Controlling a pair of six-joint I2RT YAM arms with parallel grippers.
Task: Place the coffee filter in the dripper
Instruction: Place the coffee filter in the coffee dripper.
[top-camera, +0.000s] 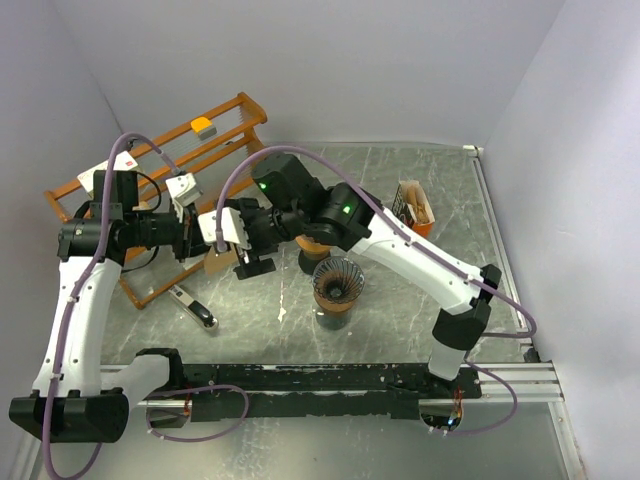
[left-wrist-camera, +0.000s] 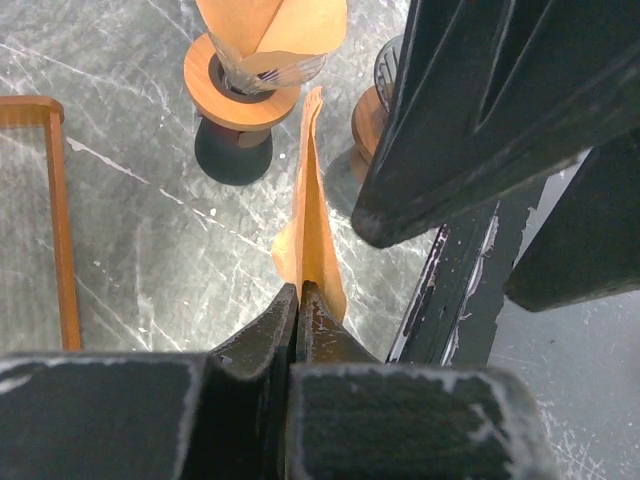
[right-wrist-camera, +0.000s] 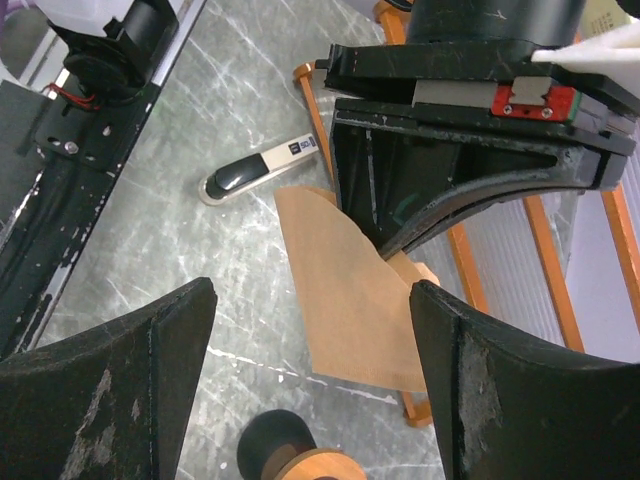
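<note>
Above the table (top-camera: 420, 190), left gripper (left-wrist-camera: 299, 292) clamps the coffee filter (left-wrist-camera: 312, 200); right gripper (right-wrist-camera: 312, 300), jaws apart, may crumple it closing off-centre

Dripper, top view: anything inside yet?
No paper: the dripper shows bare ribbed walls. Its bottom is too dark to tell. The coffee filter sits pinched in the left gripper.

No text readable (label on tool (right-wrist-camera: 262, 172) blurred)
</note>
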